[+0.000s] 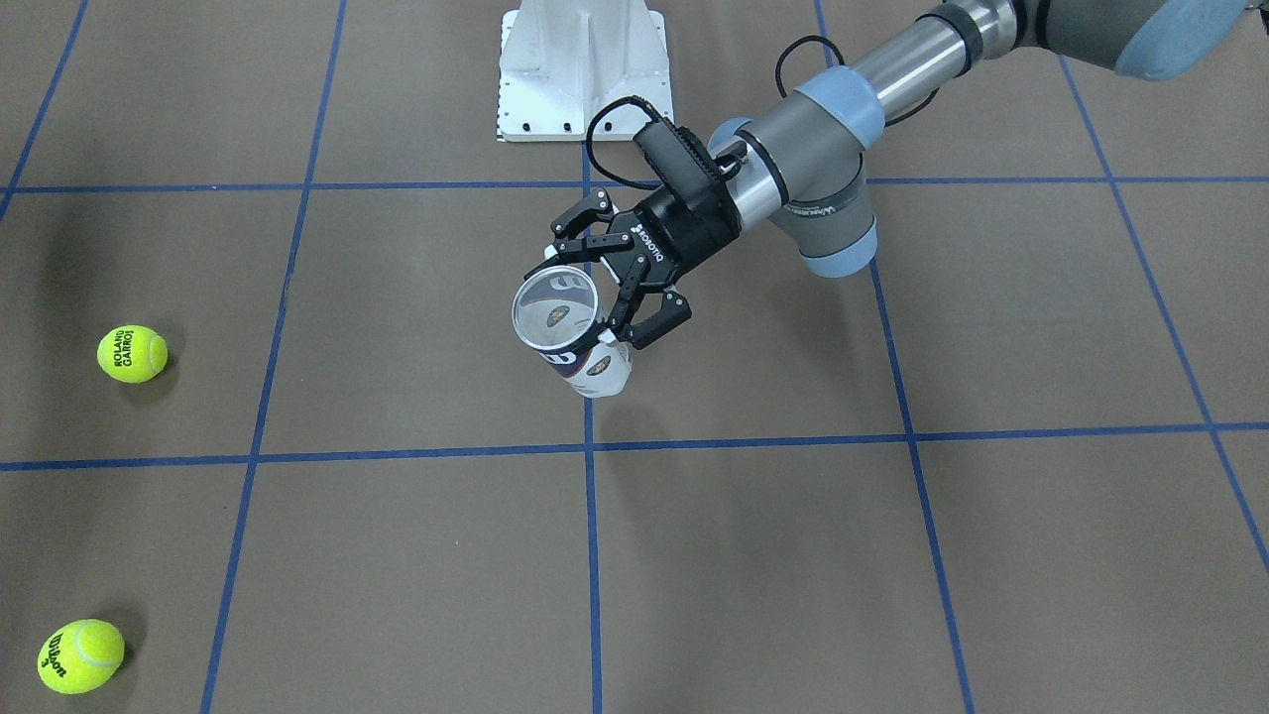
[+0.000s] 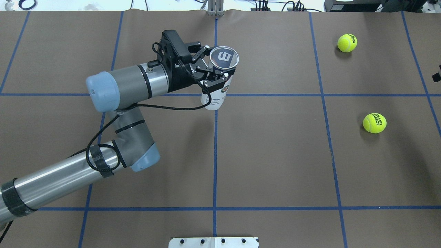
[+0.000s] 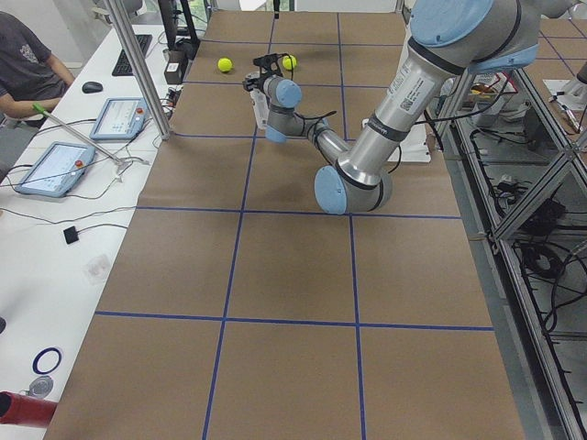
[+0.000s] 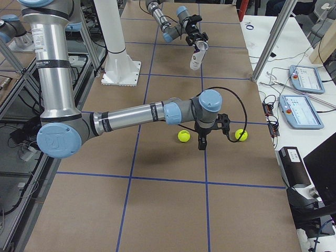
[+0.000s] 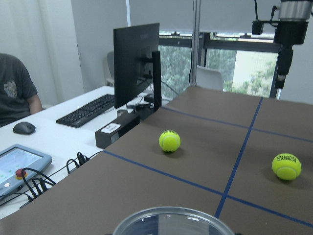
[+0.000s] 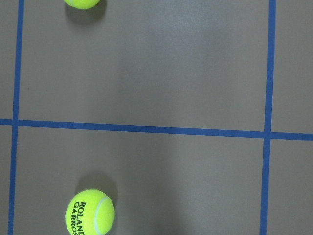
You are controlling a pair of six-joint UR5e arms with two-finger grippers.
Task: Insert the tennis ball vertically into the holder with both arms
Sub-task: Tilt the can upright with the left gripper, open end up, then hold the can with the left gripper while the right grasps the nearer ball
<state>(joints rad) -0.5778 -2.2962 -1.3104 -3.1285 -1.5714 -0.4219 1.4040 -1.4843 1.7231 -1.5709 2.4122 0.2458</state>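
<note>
**Left gripper holds the holder; balls lie loose**

Overhead, the left arm [image 2: 69, 179] enters from lower left. At upper centre the left gripper [image 2: 214, 67] is clamped on the holder [image 2: 216, 98], mouth up. At right lie the Wilson ball [image 2: 347, 42] and the Roland Garros ball [image 2: 374, 123]. The right gripper [image 4: 202, 143] hangs to the right of them, and I cannot tell whether its jaws are apart or together.

Wilson ball [image 2: 347, 42] and Roland Garros ball [image 2: 374, 123] lie well apart, open table [image 2: 275, 155] around each

Front and rear high views, two end views, wrist cameras; table [image 2: 275, 155] common.
</note>
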